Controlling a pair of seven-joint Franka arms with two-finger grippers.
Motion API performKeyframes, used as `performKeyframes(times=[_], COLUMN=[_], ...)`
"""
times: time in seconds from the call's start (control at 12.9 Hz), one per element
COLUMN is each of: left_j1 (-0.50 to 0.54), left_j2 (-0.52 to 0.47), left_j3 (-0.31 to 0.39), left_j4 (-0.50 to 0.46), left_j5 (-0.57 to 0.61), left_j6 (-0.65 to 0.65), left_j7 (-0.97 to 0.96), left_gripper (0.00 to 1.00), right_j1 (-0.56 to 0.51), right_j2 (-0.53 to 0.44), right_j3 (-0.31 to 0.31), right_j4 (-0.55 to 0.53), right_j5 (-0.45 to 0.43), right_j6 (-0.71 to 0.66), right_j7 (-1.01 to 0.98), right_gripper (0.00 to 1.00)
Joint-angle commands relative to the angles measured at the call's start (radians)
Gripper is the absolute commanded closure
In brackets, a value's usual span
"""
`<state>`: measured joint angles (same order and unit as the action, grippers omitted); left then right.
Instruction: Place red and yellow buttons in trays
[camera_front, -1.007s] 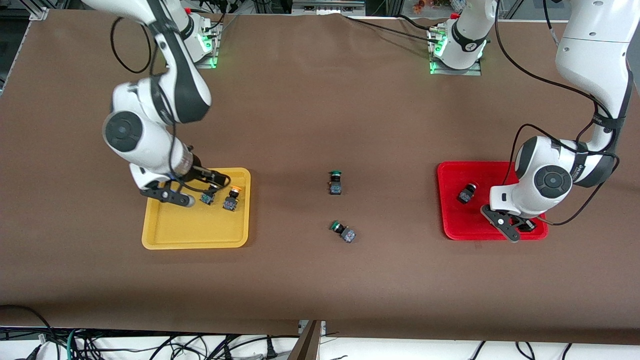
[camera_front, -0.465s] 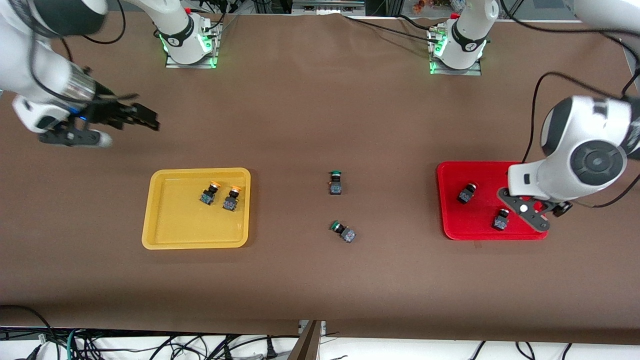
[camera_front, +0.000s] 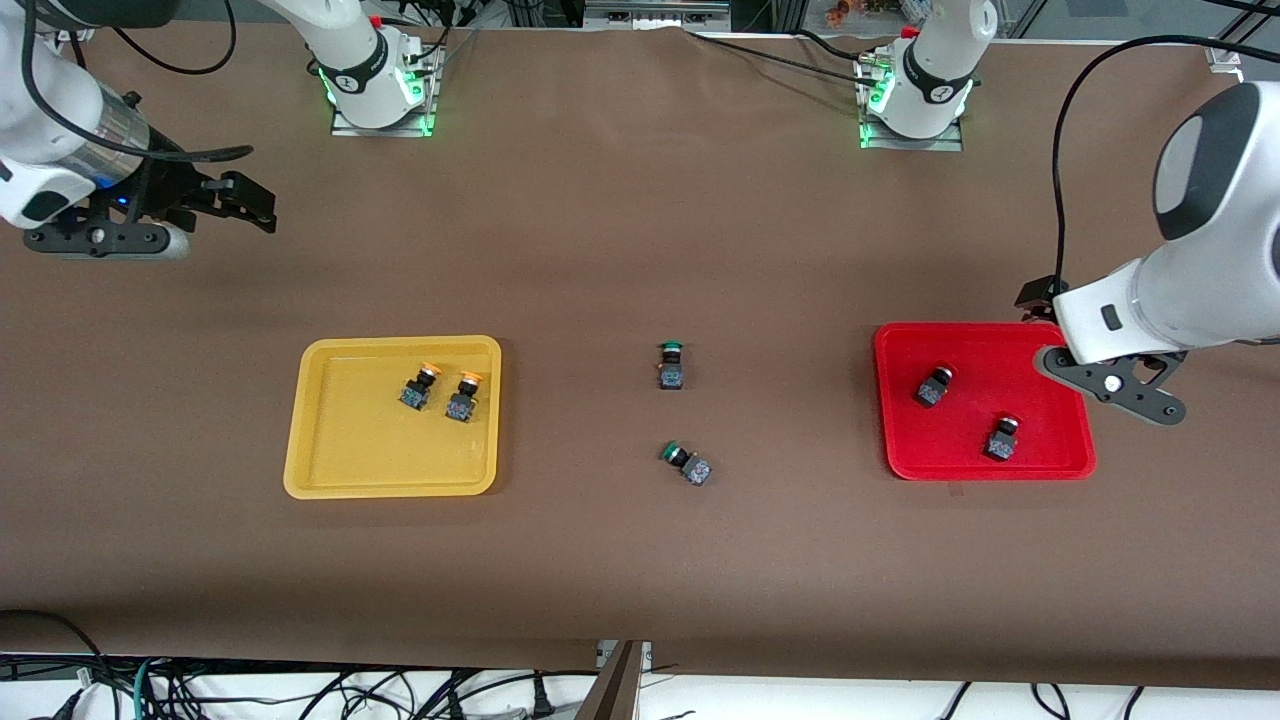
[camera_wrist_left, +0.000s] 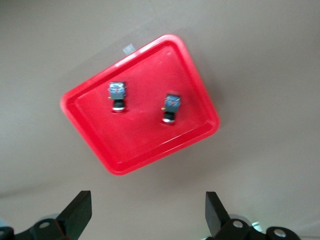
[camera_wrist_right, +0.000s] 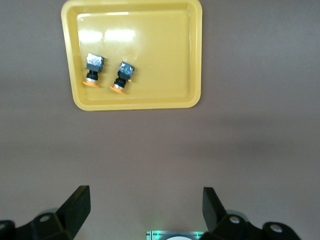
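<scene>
The yellow tray (camera_front: 370, 450) holds two yellow buttons (camera_front: 420, 386) (camera_front: 463, 396), lying side by side. The red tray (camera_front: 950, 445) holds two red buttons (camera_front: 933, 386) (camera_front: 1001, 439), lying apart. My right gripper (camera_front: 245, 200) is open and empty, up over bare table toward the right arm's end. My left gripper (camera_front: 1038, 295) is open and empty, up by the red tray's edge at the left arm's end. The right wrist view shows the yellow tray (camera_wrist_right: 160, 60), both yellow buttons (camera_wrist_right: 93, 69) (camera_wrist_right: 122, 76) and the right gripper (camera_wrist_right: 145, 212). The left wrist view shows the red tray (camera_wrist_left: 145, 135), both red buttons (camera_wrist_left: 117, 95) (camera_wrist_left: 171, 107) and the left gripper (camera_wrist_left: 147, 220).
Two green-capped buttons (camera_front: 671, 365) (camera_front: 686, 464) lie on the brown table between the trays, the second nearer the front camera. The arm bases (camera_front: 375, 80) (camera_front: 915, 90) stand along the table's edge farthest from the front camera.
Both grippers have risen out of their trays and drawn away toward their table ends. A yellow button and a red button that were under the grippers now lie free in the trays.
</scene>
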<state>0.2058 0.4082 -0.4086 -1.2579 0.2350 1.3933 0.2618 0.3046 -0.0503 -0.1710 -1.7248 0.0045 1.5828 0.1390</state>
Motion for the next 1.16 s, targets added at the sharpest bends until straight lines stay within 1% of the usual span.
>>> performKeyframes(times=[0.0, 0.08, 0.15, 0.23, 0.31, 0.39, 0.46, 0.54, 0.62, 0.85, 1.08], left_j1=[0.029, 0.04, 0.043, 0.028, -0.018, -0.079, -0.126, -0.134, -0.137, -0.138, -0.155], left_j2=[-0.012, -0.017, -0.061, -0.118, -0.208, -0.312, -0.4, -0.44, -0.445, -0.437, -0.436], left_j3=[-0.004, -0.004, 0.013, 0.042, 0.109, 0.22, 0.308, 0.353, 0.365, 0.37, 0.385], left_j4=[0.048, 0.051, 0.031, -0.016, -0.128, -0.279, -0.422, -0.504, -0.514, -0.506, -0.485], left_j5=[-0.048, -0.051, -0.049, -0.052, -0.071, -0.107, -0.167, -0.236, -0.246, -0.244, -0.241], left_j6=[-0.025, -0.022, -0.008, 0.019, 0.068, 0.172, 0.29, 0.367, 0.371, 0.366, 0.328], left_j7=[-0.024, -0.042, -0.108, -0.237, -0.328, -0.334, -0.334, -0.331, -0.332, -0.331, -0.331], left_gripper=[0.0, 0.0, 0.0, 0.0, 0.0, 0.0, 0.0, 0.0, 0.0, 0.0, 0.0], right_j1=[-0.021, -0.022, -0.024, -0.028, -0.031, -0.03, -0.03, -0.028, -0.022, -0.016, -0.018], right_j2=[0.015, 0.02, 0.021, 0.023, 0.024, 0.024, 0.024, 0.042, 0.047, 0.06, 0.058], right_j3=[0.016, 0.015, 0.013, 0.01, 0.005, 0.004, 0.004, 0.005, 0.007, 0.011, 0.011], right_j4=[0.071, 0.088, 0.088, 0.09, 0.094, 0.106, 0.106, 0.109, 0.113, 0.114, 0.114], right_j5=[-0.015, -0.014, -0.015, -0.017, -0.018, -0.02, -0.026, -0.052, -0.058, -0.049, -0.047], right_j6=[-0.02, -0.02, -0.021, -0.02, -0.021, -0.023, -0.018, -0.02, -0.02, -0.02, -0.023], right_j7=[-0.007, -0.007, -0.007, -0.012, -0.019, -0.009, -0.016, -0.021, -0.021, -0.002, -0.013], right_gripper=[0.01, 0.01, 0.01, 0.01, 0.01, 0.01, 0.01, 0.01, 0.01, 0.01, 0.01])
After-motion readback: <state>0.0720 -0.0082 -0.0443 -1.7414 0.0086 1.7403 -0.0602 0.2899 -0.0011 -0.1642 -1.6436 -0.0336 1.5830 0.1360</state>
